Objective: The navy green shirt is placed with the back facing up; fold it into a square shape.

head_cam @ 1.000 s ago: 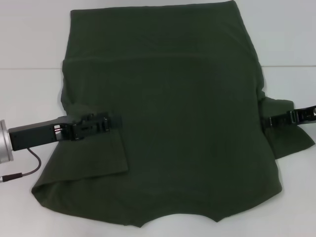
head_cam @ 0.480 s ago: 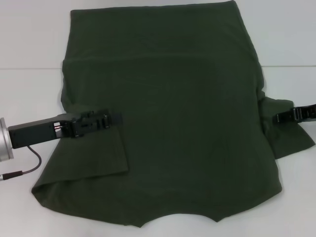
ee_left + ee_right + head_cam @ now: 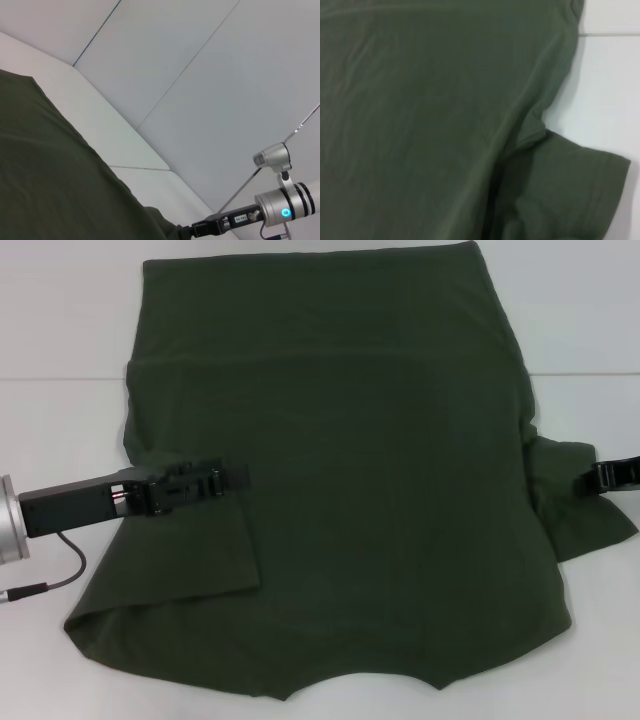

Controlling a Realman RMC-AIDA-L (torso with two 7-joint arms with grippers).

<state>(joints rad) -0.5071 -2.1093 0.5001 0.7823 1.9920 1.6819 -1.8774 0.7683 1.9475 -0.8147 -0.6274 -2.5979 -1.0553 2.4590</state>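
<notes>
Navy green shirt (image 3: 370,490) under left gripper (image 3: 235,478), hovering over sleeve; right gripper (image 3: 600,476) unclear.

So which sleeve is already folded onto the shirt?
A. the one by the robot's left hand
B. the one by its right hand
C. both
A: beside the left hand the sleeve lies flat on the navy green shirt, while the sleeve by the right hand sticks out sideways.
</notes>
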